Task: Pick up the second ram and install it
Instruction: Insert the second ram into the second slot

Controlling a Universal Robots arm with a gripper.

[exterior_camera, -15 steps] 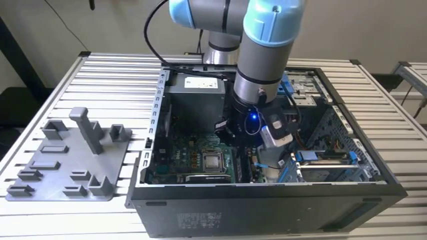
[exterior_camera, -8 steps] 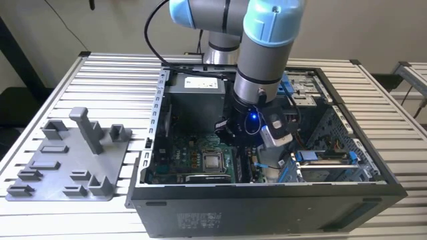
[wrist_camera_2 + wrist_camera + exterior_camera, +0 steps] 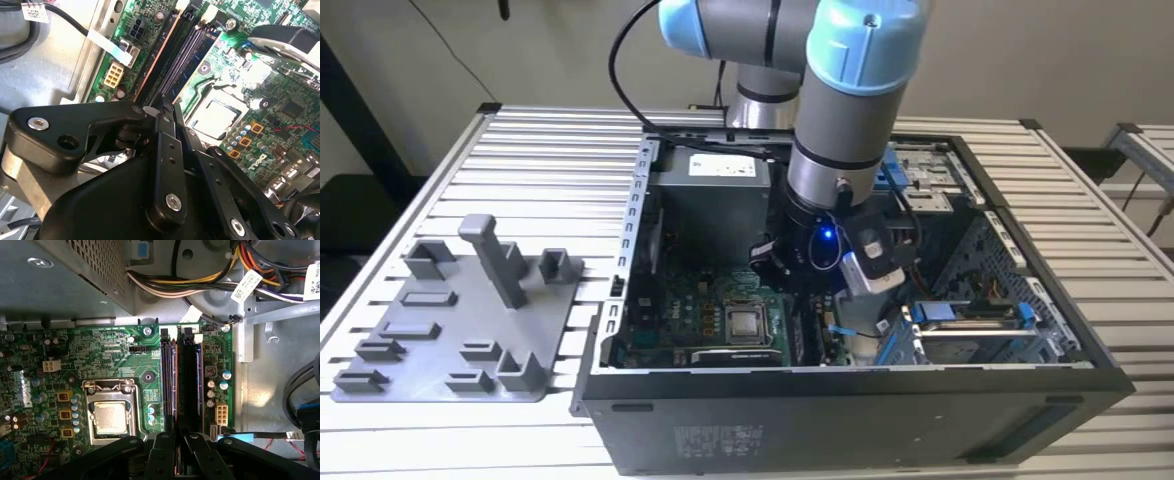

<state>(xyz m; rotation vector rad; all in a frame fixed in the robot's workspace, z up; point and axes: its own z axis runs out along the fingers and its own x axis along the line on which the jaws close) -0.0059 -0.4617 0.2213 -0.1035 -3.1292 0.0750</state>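
My gripper [image 3: 841, 335] is low inside the open computer case, over the memory slots at the edge of the green motherboard [image 3: 707, 320]. In both wrist views its black fingers [image 3: 165, 450] are pressed together around a thin board seen edge-on. This is the second ram [image 3: 173, 390], a slim dark stick with a copper-coloured edge [image 3: 157, 55]. It runs along one of the two long black slots, and whether it is seated I cannot tell. The gripper [image 3: 176, 440] [image 3: 168, 107] is shut on it.
The processor socket [image 3: 110, 417] lies beside the slots. Bundled cables [image 3: 200, 285] and a metal drive cage [image 3: 75, 275] crowd the case's far side. In the exterior view a grey tray [image 3: 454, 330] with upright blocks sits on the slatted table, on the exterior view's left.
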